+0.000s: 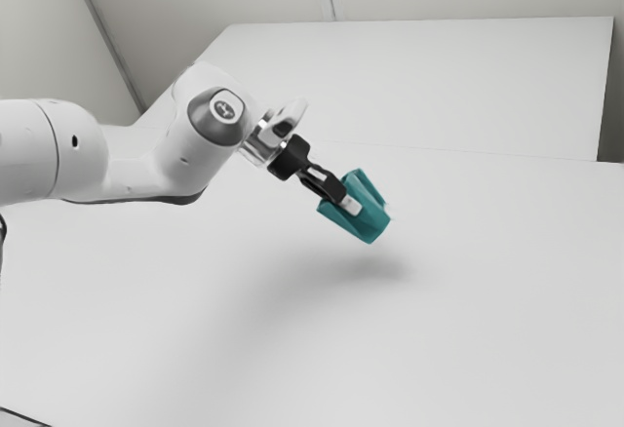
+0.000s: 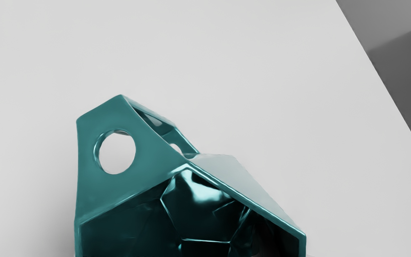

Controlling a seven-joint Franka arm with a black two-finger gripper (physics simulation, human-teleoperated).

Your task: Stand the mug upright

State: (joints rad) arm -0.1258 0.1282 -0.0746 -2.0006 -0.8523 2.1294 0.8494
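So the big, flat white table is lying below, the smooth white arm is reaching in from the exterior view's left, and the faceted, glossy teal mug is hanging tilted above it, with the black two-finger gripper pinching it.

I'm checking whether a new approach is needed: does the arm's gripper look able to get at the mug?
Likely yes: the gripper seems to have hold of the mug above the table, with nothing visibly blocking it.

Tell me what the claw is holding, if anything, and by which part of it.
The claw holds the teal mug by its side wall; where the far finger presses can't be told.
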